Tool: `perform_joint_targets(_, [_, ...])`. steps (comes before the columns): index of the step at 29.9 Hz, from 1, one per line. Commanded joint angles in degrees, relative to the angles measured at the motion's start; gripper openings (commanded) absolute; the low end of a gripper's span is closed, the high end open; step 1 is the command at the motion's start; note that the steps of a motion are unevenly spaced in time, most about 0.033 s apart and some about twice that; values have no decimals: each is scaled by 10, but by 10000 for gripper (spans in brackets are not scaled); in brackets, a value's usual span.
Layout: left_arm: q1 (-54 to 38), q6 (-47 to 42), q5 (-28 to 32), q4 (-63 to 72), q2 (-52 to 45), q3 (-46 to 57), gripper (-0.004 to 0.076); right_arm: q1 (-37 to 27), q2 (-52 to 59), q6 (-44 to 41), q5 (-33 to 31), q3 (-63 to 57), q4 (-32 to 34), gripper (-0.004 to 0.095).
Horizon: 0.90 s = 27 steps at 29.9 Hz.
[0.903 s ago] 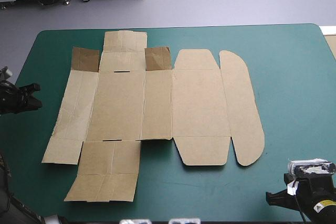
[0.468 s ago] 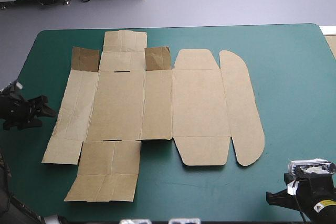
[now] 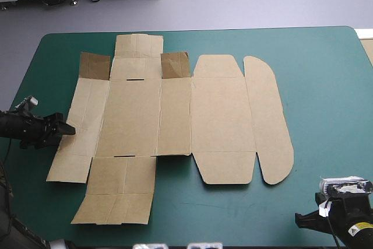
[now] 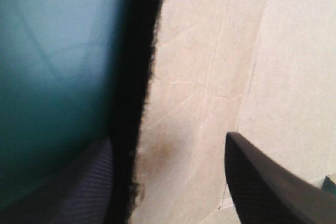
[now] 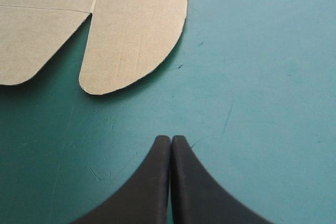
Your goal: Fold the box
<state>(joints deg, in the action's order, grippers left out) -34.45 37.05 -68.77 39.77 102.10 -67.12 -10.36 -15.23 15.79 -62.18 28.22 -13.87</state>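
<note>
One box [image 3: 175, 109] flat | left gripper [image 3: 69, 127] parted astride its left edge

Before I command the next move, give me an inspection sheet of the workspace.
Surface: teal-green cover, faint scuffs only.
Job's things: box spread flat, no walls raised; two darker far flaps may be tilted.
Clutter: nothing seen.
Grippers: left gripper open, the box's left edge between its fingers; right gripper shut, over bare cover, short of the rounded flap.
Cables: nothing seen on the cover.
Surroundings: pale edge past the table's right side, cannot tell what.
</note>
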Motion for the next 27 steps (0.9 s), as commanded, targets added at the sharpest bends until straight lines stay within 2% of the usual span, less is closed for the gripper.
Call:
perform_joint_targets(1, [22, 6, -55, 39, -18, -11, 441, 0, -6, 1, 31, 12, -5, -13])
perform_joint_targets(11, [71, 18, -55, 105, 0, -11, 441, 0, -6, 1, 31, 12, -6, -13])
perform_joint_targets(17, [92, 15, -55, 86, 0, -11, 434, 0, -6, 1, 31, 12, -6, -13])
perform_joint_targets(20, [101, 19, -54, 78, 0, -11, 324, 0, -6, 2, 31, 12, -6, -13])
perform_joint_targets(23, [110, 30, -55, 74, 0, -14, 58, 0, -6, 3, 31, 12, -6, -13])
perform_joint_targets(24, [111, 36, -55, 74, 0, -18, -2, 0, -6, 3, 31, 12, -6, -13])
perform_joint_targets(27, [126, 41, -55, 56, -2, -46, -8, 0, -6, 3, 31, 12, -6, -13])
